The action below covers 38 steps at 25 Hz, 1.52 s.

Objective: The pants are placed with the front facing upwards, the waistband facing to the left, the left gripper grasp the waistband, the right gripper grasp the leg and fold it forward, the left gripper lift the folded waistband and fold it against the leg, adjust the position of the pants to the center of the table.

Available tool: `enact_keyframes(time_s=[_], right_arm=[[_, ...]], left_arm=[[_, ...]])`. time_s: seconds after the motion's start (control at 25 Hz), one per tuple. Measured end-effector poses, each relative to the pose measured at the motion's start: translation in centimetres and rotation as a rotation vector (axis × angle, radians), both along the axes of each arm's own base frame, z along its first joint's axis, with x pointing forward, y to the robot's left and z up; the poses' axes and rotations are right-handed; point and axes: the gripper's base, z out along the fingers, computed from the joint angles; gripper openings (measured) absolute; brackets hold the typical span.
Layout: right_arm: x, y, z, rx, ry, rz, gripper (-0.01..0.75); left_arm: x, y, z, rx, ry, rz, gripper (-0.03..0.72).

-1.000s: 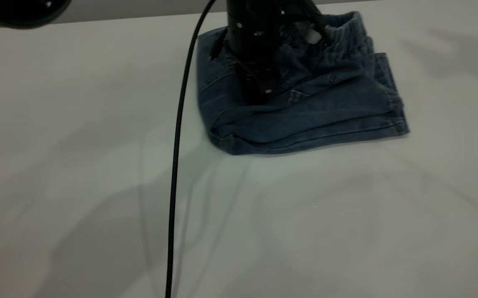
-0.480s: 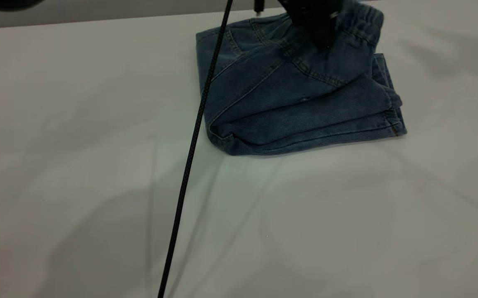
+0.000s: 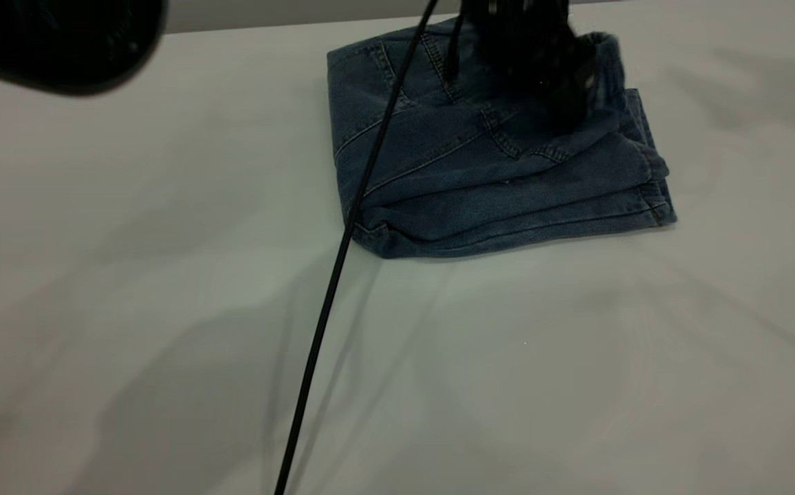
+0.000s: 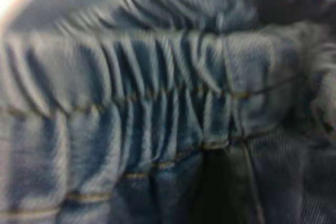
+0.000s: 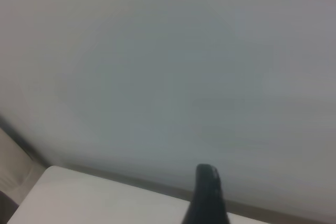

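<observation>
The blue denim pants [image 3: 480, 185] lie folded on the far right-centre of the white table [image 3: 164, 330]. My left gripper [image 3: 562, 96] hangs low over their far right end, blurred, shut on the ruched waistband [image 3: 607, 55]. That waistband sits over the leg hems at the right. In the left wrist view the gathered waistband [image 4: 157, 108] fills the picture at very close range and the jaws are hidden. The right wrist view shows only one dark fingertip [image 5: 207, 190] of my right gripper before a pale wall, away from the pants.
A thin black cable [image 3: 342, 247] slants from the left gripper down across the pants' left edge to the near table edge. A blurred black body [image 3: 60, 41] hangs at the far left. The table's far edge [image 3: 267, 26] runs just behind the pants.
The left gripper carried the waistband from the pants' middle rightward over the legs, then came lower. The cable swung right with it. The black body at the far left grew larger in view.
</observation>
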Motion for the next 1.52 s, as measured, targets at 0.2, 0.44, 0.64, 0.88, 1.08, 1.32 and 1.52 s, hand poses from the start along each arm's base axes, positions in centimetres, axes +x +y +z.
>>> enact_keyframes(time_s=[0.2, 0.44, 0.64, 0.88, 1.08, 1.32, 1.52], right_arm=[[0.0, 0.0, 0.0, -0.001, 0.0, 0.0, 0.48], [0.0, 0.0, 0.0, -0.005, -0.003, 0.002, 0.48], [0.0, 0.0, 0.0, -0.006, -0.003, 0.001, 0.48], [0.0, 0.0, 0.0, -0.006, -0.003, 0.002, 0.48], [0.0, 0.0, 0.0, -0.007, -0.004, 0.002, 0.48], [0.0, 0.0, 0.0, -0.01, -0.006, 0.003, 0.48], [0.0, 0.0, 0.0, 0.016, 0.013, -0.006, 0.48]], left_arm=[[-0.4, 0.1, -0.6, 0.029, 0.028, -0.038, 0.488], [-0.4, -0.4, -0.2, -0.055, 0.087, 0.069, 0.461], [-0.8, -0.6, -0.2, -0.065, 0.139, 0.077, 0.411], [-1.1, -0.6, 0.0, -0.052, 0.162, 0.064, 0.393], [-1.1, -0.7, 2.3, -0.056, 0.153, 0.031, 0.393], [-0.4, -1.2, 7.6, -0.159, 0.024, 0.011, 0.393], [0.0, -0.8, 11.8, -0.229, -0.078, 0.065, 0.392]])
